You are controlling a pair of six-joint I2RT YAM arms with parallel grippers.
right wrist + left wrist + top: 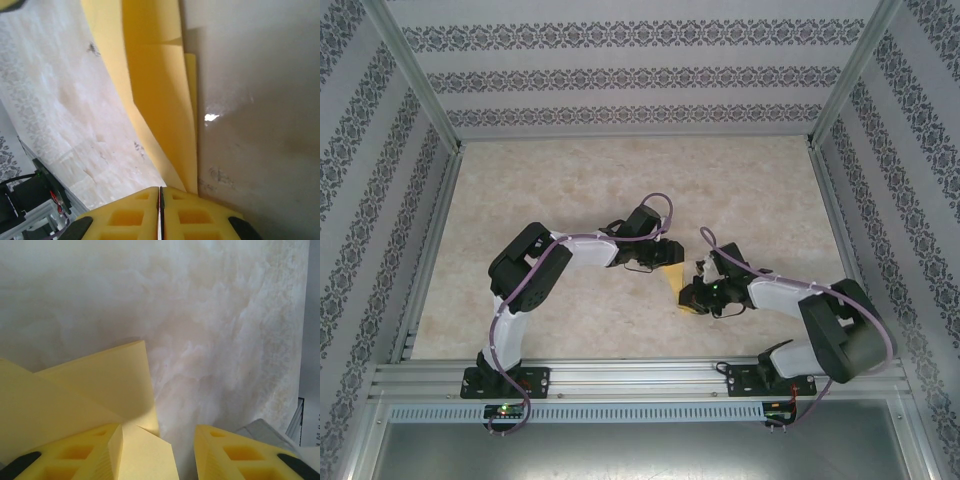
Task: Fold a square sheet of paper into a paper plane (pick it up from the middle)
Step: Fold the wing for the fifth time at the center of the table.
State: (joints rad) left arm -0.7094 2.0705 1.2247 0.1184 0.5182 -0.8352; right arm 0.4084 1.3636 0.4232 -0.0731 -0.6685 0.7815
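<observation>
R gripper (160,195) pinched shut on folded paper (160,100); L gripper (159,432) half-open, gripping nothing. I'd hold L firm, R pressing crease flat.

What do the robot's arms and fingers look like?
The left arm and right arm have chunky black joints and white segments, with a lilac cable looping along each. The left gripper and right gripper have bright yellow fingers with square hollows and black pieces behind.
</observation>
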